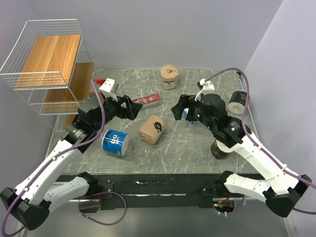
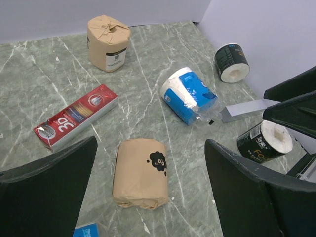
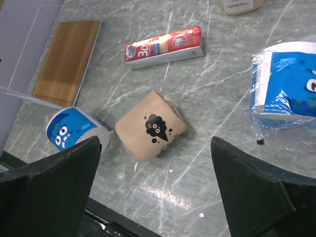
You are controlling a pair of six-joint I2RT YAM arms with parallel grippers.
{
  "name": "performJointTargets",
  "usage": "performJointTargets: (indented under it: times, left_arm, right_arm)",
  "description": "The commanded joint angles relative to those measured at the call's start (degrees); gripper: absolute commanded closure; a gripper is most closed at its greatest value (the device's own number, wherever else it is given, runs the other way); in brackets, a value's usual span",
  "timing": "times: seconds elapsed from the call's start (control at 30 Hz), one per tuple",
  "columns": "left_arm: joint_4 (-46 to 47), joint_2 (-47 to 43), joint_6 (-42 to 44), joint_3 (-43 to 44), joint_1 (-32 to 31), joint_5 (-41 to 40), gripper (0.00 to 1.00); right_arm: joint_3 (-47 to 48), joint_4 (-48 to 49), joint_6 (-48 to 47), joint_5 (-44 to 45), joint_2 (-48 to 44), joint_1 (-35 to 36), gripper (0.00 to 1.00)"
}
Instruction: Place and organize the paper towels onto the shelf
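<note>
A kraft-brown roll (image 1: 152, 129) with a black print lies on its side mid-table, between my two grippers. It shows in the left wrist view (image 2: 140, 173) and in the right wrist view (image 3: 150, 126). My left gripper (image 1: 132, 109) (image 2: 151, 144) is open and empty above it. My right gripper (image 1: 178, 109) (image 3: 155, 143) is open and empty too. A second kraft roll (image 1: 169, 76) stands at the back. A blue roll (image 1: 115, 142) lies front left, and another (image 2: 188, 95) lies under the right gripper. Two dark rolls (image 1: 238, 102) (image 1: 222, 148) are at the right. The shelf (image 1: 49, 64) stands back left.
A flat red box (image 1: 148, 101) lies behind the lying kraft roll. The shelf's lowest wooden board (image 3: 66, 61) reaches down to table level at the left. Grey walls close the back and the right side.
</note>
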Motion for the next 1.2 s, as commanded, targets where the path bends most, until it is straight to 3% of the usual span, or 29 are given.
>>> performJointTargets:
  times: [0.0,0.17,0.3,0.4,0.57,0.9,1.0,1.17]
  left_arm:
    - [3.19,-0.96,0.48,-0.39,-0.29,0.08,0.04]
    - [3.19,-0.96,0.75,-0.31,-0.29,0.34,0.03]
    - [3.02,-1.04,0.92,-0.13,-0.20,0.78,0.03]
    - [3.80,-2.27,1.10,-0.83,-0.20,1.22,0.04]
    - [5.03,-4.73,1.62,-1.54,-0.29,0.96,0.04]
    - [11.01,-14.31,2.50,-6.80,-0.20,-3.69,0.04]
    - [11.02,-15.37,2.59,-6.98,-0.29,-4.49,0.04]
    - [10.58,-15.11,2.59,-6.81,-0.29,-4.49,0.03]
  right_arm:
    - [1.48,0.80,-0.40,2.54,-1.81,-0.20,0.00]
    - [1.13,-1.56,3.72,8.69,-0.76,-0.20,0.01]
    - [1.57,-2.89,0.85,7.39,1.44,0.06,0.01]
    - [-1.15,-0.43,-0.23,4.66,2.32,1.38,0.04]
    - [-6.68,8.35,-2.15,7.64,5.56,6.99,0.10]
    - [-13.11,31.01,-25.16,13.00,16.46,19.04,0.11]
    - [-12.06,34.10,-30.79,17.12,21.73,22.03,0.09]
    - [-6.53,31.83,-32.13,18.99,28.77,23.35,0.08]
